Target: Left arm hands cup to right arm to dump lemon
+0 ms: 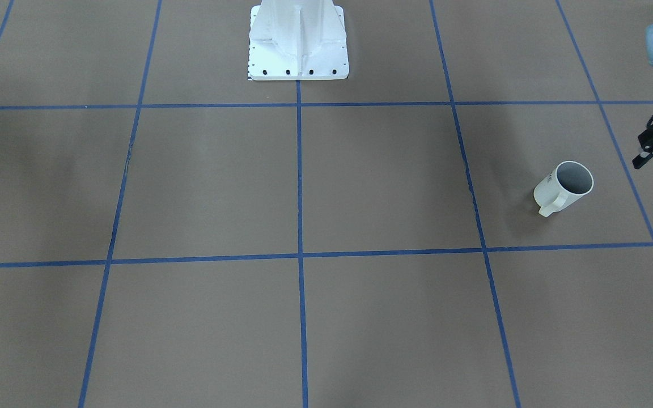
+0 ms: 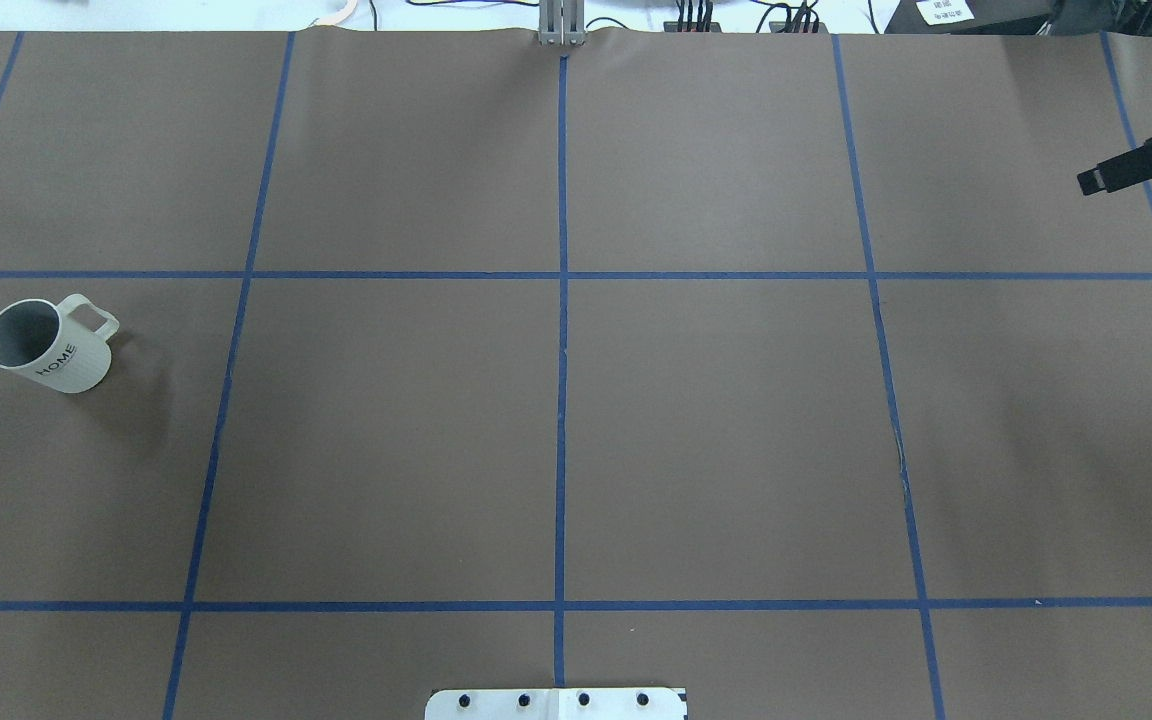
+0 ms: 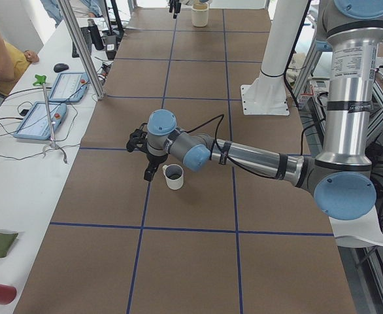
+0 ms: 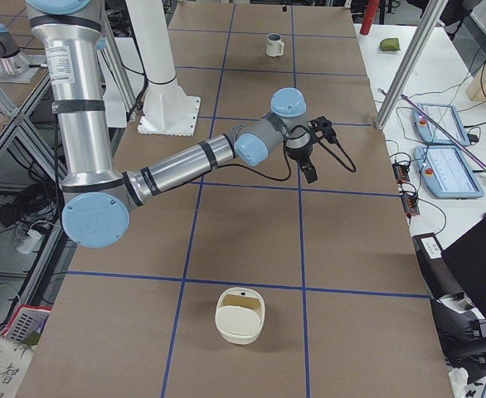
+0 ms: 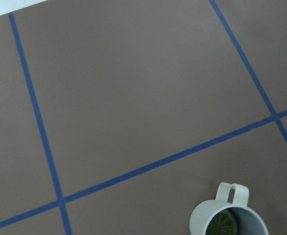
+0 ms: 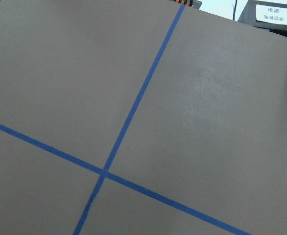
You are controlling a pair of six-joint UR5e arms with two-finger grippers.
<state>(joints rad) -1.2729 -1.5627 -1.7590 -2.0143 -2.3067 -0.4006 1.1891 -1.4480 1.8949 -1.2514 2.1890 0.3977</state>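
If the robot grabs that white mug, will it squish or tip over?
The mug looks like hard, glazed pottery, so it probably won't squish but might slip or chip. It stands upright and looks fairly tall, so a high push may tip it. The small green thing inside looks loose and could tumble out.

Bare table all around the cup
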